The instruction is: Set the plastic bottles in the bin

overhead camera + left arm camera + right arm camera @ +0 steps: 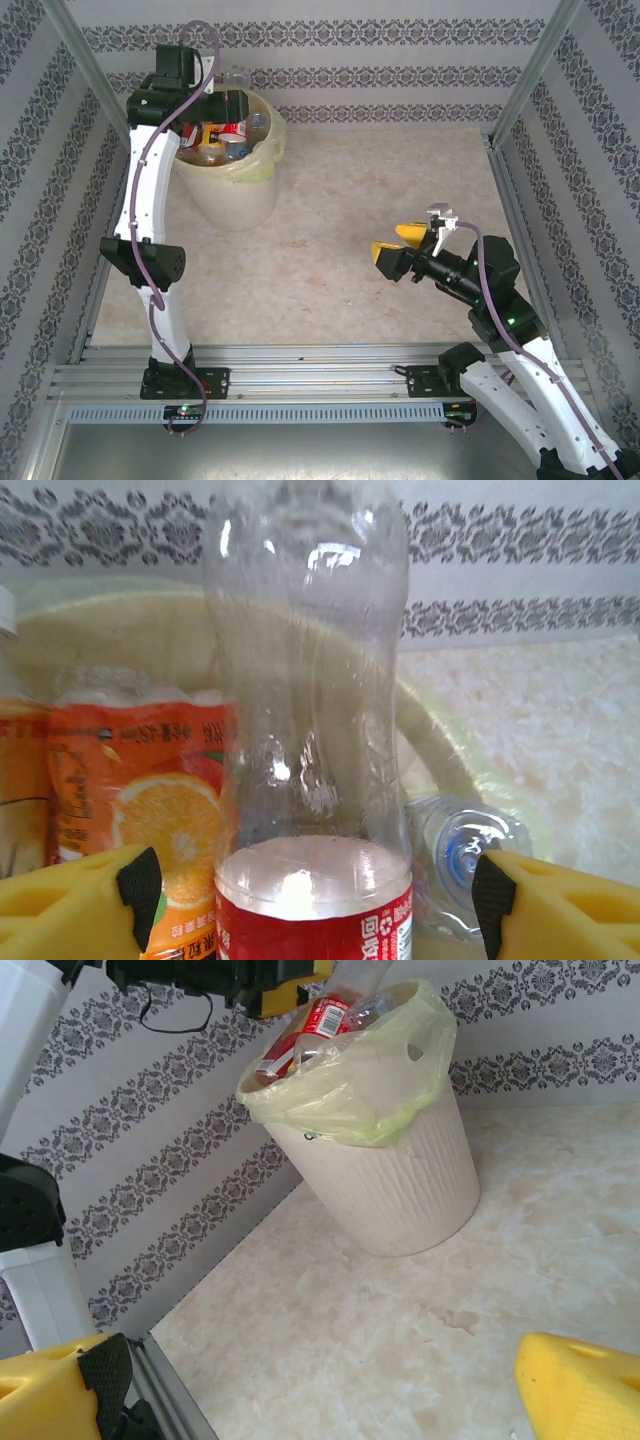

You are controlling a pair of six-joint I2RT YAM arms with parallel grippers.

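Note:
The bin (235, 195) is a white ribbed bucket with a pale yellow liner, standing at the far left of the table. Several plastic bottles (228, 138) lie inside it. My left gripper (228, 108) hovers over the bin's mouth and is open. In the left wrist view a clear bottle with a red label (310, 730) stands between the yellow fingers (70, 905), with a gap on each side. Beside it are an orange-labelled bottle (150, 790) and a clear bottle with a blue cap (455, 855). My right gripper (393, 243) is open and empty, high over the table at the right.
The right wrist view looks across bare beige tabletop (400, 1340) toward the bin (400, 1190), with the red-labelled bottle (325, 1015) poking above its rim. Patterned walls close the table at the back and sides. A metal rail (300, 370) runs along the near edge.

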